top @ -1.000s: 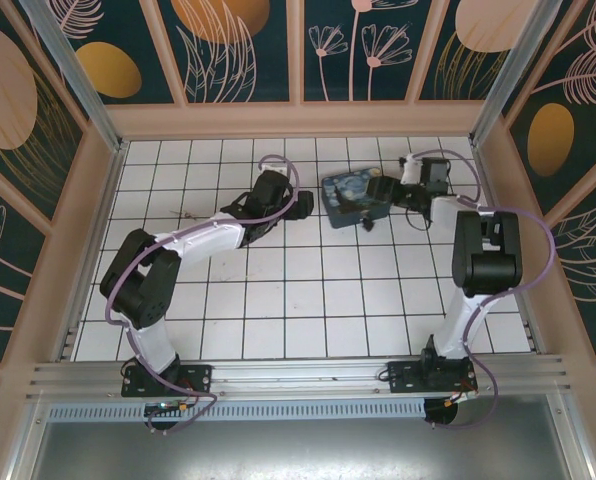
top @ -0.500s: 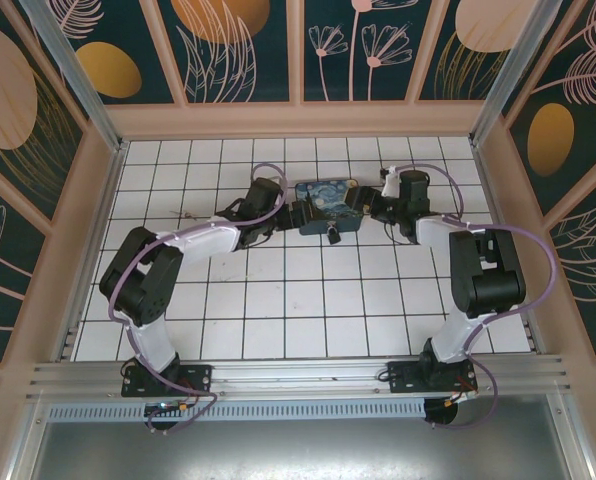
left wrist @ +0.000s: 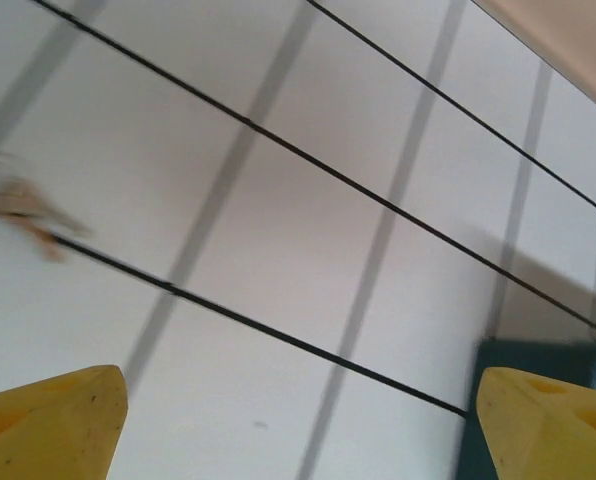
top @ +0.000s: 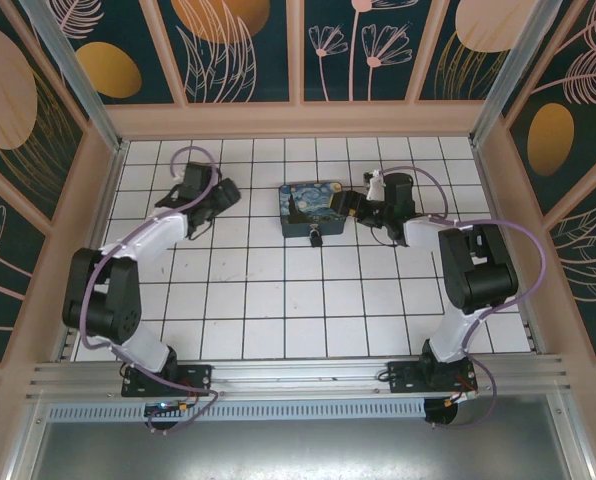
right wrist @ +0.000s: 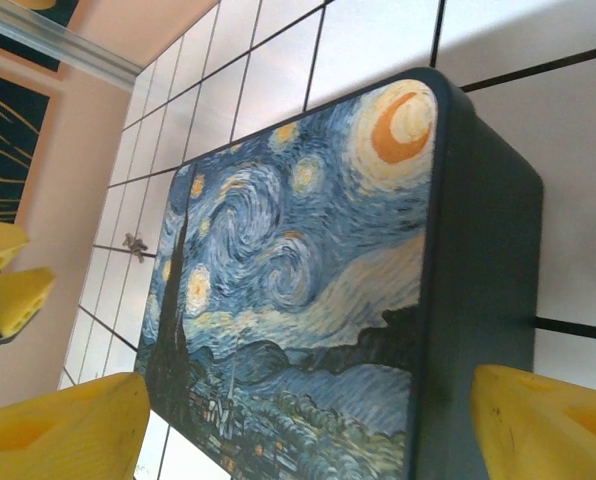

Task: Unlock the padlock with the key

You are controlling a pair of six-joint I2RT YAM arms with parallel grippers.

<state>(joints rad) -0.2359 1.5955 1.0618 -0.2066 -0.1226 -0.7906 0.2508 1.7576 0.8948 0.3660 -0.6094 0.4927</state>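
- Our right gripper [right wrist: 308,430] has its yellow fingers spread wide, clasping nothing; one end of the Starry Night box [right wrist: 298,270] lies between them.
- Our left gripper [left wrist: 298,430] is likewise spread, over the bare tiled tabletop [left wrist: 278,200], well left of the box.
- The padlock [top: 315,238] sits at the box's near edge.

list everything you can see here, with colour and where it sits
painted rectangular box: one, blue and yellow swirling night-sky lid, dark sides, far middle of the table
tiny padlock: one, dark, at the box's near side
small key: one, brownish, blurred, on the tiles left of the box
tiled table: one, white with black grid lines
wall panels: several, dark teal with peach plant prints, around the table
left gripper: one, yellow fingertips, open, above tiles left of the box
right gripper: one, yellow fingertips, open, at the box's right side
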